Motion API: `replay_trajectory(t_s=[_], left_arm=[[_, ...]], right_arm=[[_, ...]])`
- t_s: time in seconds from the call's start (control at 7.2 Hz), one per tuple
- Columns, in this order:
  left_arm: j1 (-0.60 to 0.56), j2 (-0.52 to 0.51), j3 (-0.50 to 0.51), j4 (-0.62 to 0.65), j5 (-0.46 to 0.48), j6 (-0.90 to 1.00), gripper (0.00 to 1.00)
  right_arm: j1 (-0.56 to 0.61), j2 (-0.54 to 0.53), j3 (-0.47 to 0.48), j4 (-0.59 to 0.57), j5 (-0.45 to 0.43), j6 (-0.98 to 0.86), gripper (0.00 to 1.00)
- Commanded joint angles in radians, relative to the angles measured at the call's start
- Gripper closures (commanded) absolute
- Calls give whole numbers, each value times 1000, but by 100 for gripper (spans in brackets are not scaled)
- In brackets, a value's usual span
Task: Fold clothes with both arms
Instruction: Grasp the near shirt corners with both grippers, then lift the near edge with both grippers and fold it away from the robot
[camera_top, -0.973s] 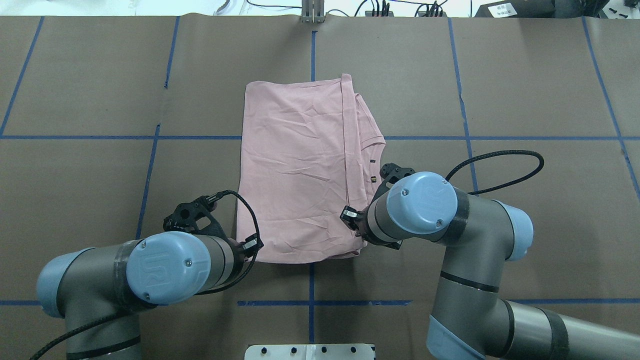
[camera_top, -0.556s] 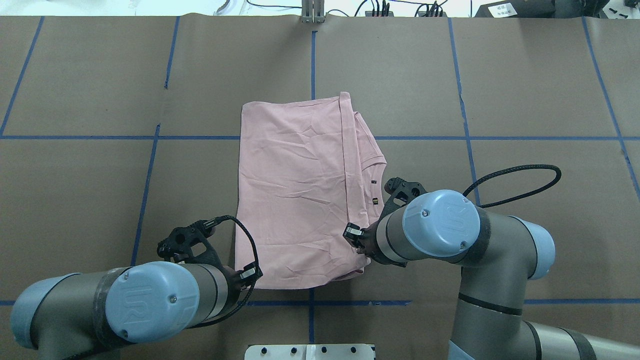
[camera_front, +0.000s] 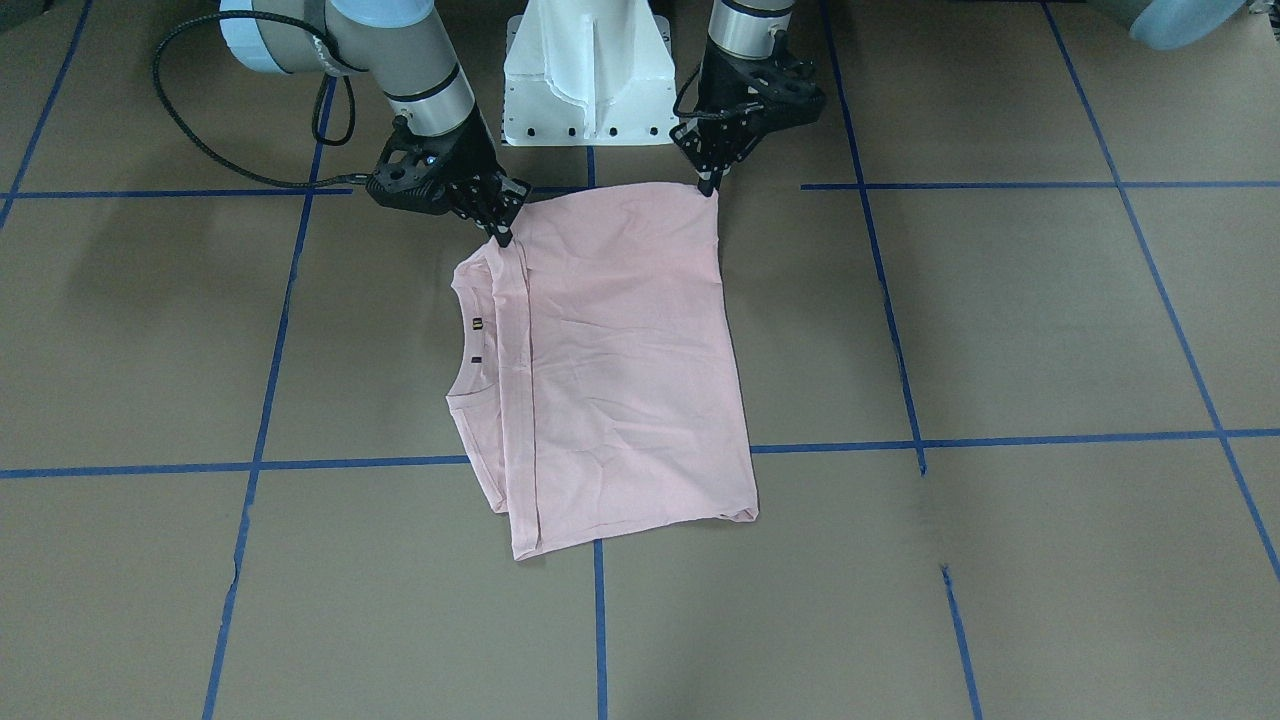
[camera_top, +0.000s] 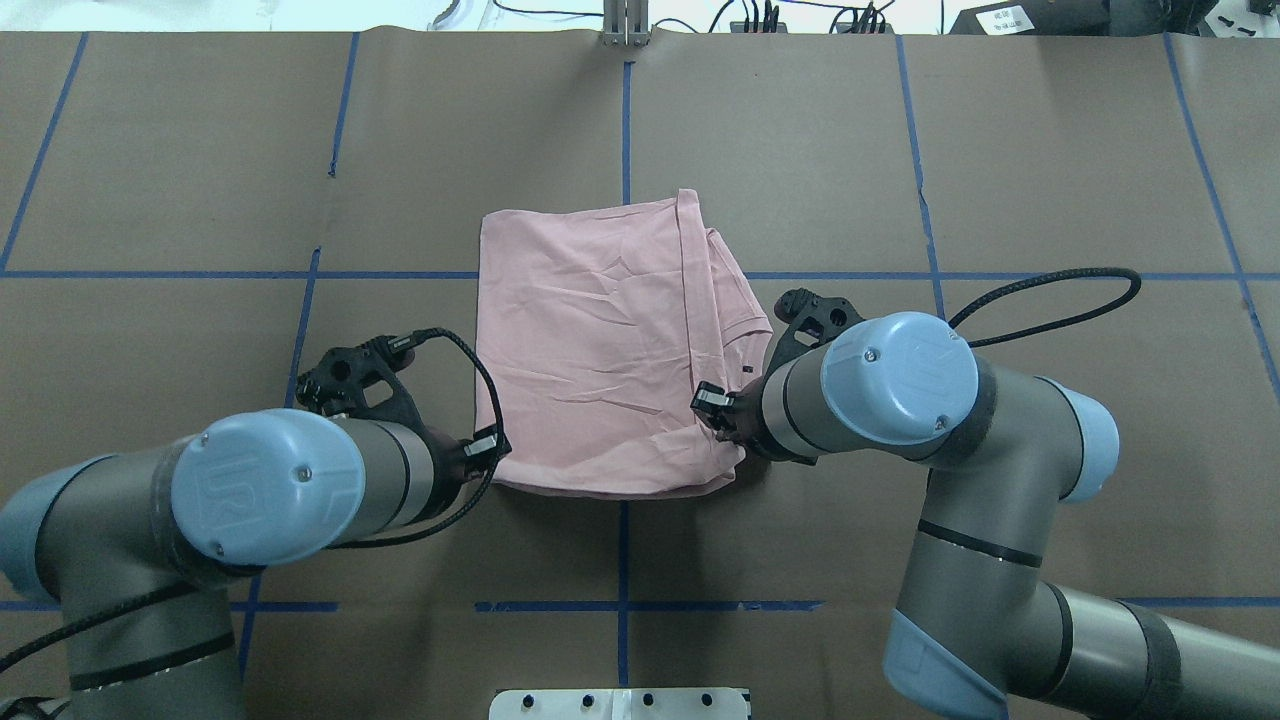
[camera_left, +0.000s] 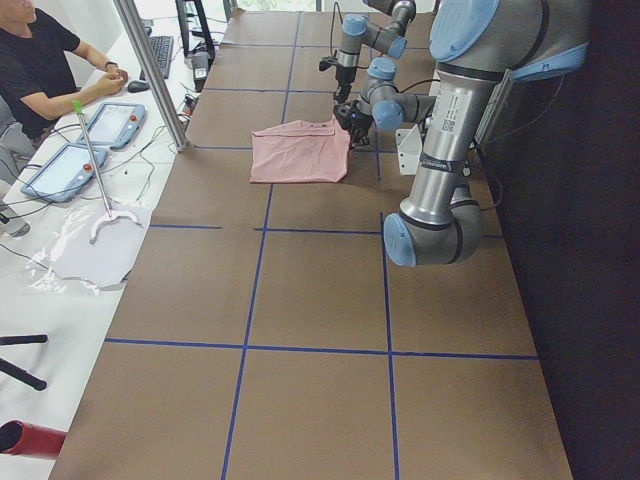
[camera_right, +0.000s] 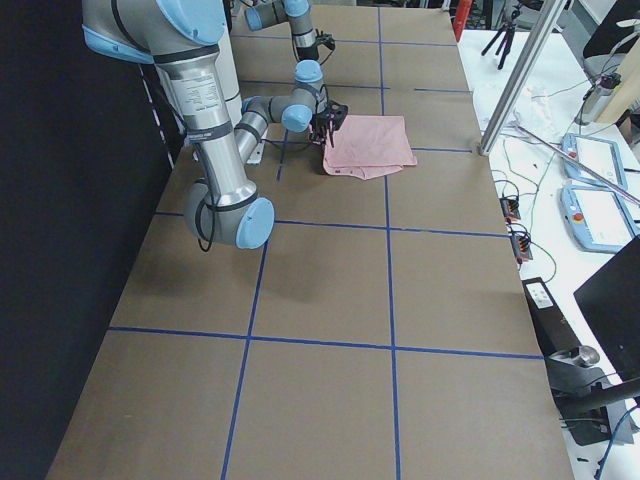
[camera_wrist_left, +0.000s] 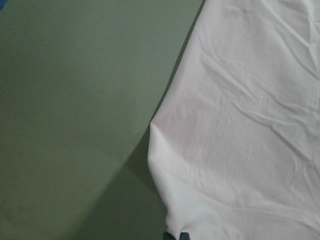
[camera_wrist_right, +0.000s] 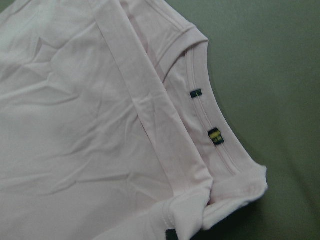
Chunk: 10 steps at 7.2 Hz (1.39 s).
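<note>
The pale pink T-shirt lies folded on the brown table, plain back up, with the collar and small tags showing along its right edge. In the front-facing view my left gripper is shut on the shirt's near left corner. My right gripper is shut on the near right corner, where the cloth bunches. Both near corners are raised slightly off the table. From overhead, the left arm and right arm hide the fingertips.
The white pedestal base stands just behind the grippers. Blue tape lines grid the table. A person sits at a side desk with tablets, beside a metal post. Cables lie along the far edge.
Both arms first dragged the shirt toward the robot. They have since lifted its near edge and carried it forward, away from the robot, so the shirt looks shorter from overhead.
</note>
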Motion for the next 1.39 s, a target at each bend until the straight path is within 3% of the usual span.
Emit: replay_trajectory(t_s=[0.0,0.56,0.69,0.83,0.97,1.11,1.25], left_arm=[[-54,-2,134,-173,3,47,100],[-112,-6,176,-207,6,46,100],[-178,-63,291,-275,6,47,100],[-248,-153,473,-374,6,55,100],[-323,-213,625,-468,2,140,92],[-382,-230,692,-522,0,215,1],[-422,-237,706,-527,-1,281,0]], right_arm=[[65,43,-122,83,1,-4,100],[106,90,-187,85,1,-9,100],[155,185,-322,92,4,-33,100],[218,335,-548,136,22,-50,100],[281,441,-778,258,64,-105,93],[325,482,-884,319,66,-127,30],[354,525,-950,319,64,-171,0]])
